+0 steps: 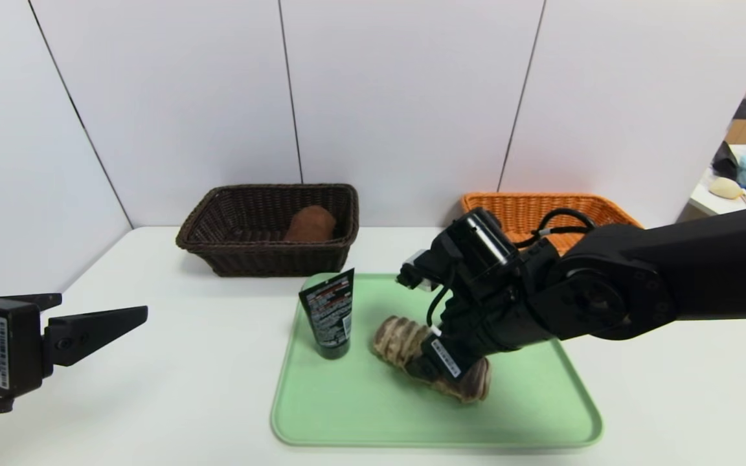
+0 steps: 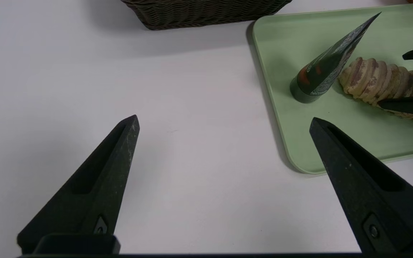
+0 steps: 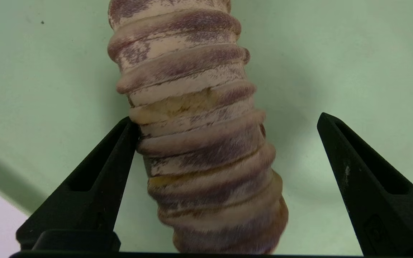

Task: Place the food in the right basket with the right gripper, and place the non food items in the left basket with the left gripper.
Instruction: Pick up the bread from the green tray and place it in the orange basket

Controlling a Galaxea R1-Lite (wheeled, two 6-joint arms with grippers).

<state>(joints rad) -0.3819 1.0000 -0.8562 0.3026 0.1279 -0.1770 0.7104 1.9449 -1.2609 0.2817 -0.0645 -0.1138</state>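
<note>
- Straddling the striped bread loaf [image 3: 199, 143] on the green tray [image 1: 360, 414]: the right claw [image 3: 228, 122], spread wide, one finger [image 3: 95, 179] touching the loaf's side, the other finger [image 3: 368, 186] standing clear of it.
- Lying on its side on the tray, slanted, partly covered in the head view by the right claw [image 1: 441, 366]: the same loaf [image 1: 399, 340].
- Standing cap-down on the tray just beside the loaf, toward the robot's left: the dark squeeze tube [image 1: 328, 314], its flat crimped end uppermost.
- Resting inside the dark brown basket [image 1: 217, 226] at the back of the white bench [image 1: 153, 388]: the brown rolled towel [image 1: 310, 223].
- Sitting at the back on the robot's right, behind the right arm and partly hidden by it: the orange basket [image 1: 528, 207]; cannot tell what lies inside.
- Hovering over bare bench well to the left of the tray: the left claw [image 2: 224, 120], spread wide, gripping nothing, pointing forward and somewhat downward.
- Showing in the left wrist view beyond the left claw's fingers: the tray's near corner [image 2: 299, 157], the tube [image 2: 330, 64] and the loaf [image 2: 378, 80], with the right claw's fingertips on either side of the loaf.
</note>
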